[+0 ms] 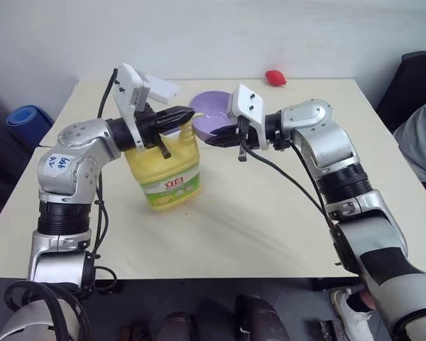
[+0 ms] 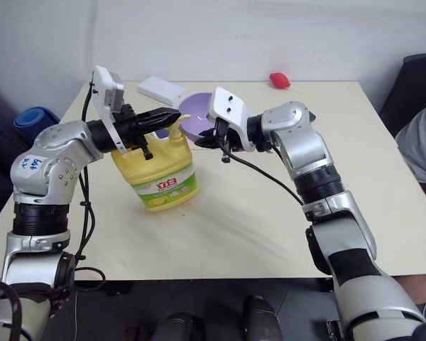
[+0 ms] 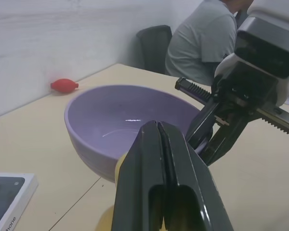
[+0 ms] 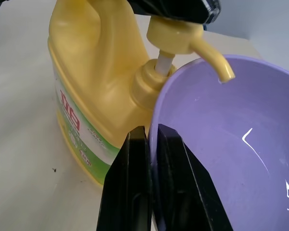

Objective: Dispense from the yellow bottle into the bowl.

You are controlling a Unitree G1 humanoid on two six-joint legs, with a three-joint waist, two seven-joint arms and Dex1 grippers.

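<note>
The yellow bottle [image 1: 165,169] stands on the table with its green-white label facing me. My left gripper [image 1: 183,114] is shut, and its fingertips lie on top of the yellow pump head [image 4: 176,36]. The lavender bowl [image 1: 214,112] sits just right of the pump, tilted toward it. My right gripper [image 4: 151,131] is shut on the bowl's near rim. In the right wrist view the pump's spout [image 4: 220,67] reaches over the rim into the bowl [image 4: 231,139]. The left wrist view shows the shut left gripper [image 3: 155,127] in front of the bowl [image 3: 111,120].
A white phone box [image 2: 161,90] lies behind the bottle, and a small red object [image 1: 275,77] near the beige table's [image 1: 270,227] far edge. A person in a grey shirt [image 3: 202,41] sits at the right side. A blue roll [image 1: 28,121] lies off the table's left.
</note>
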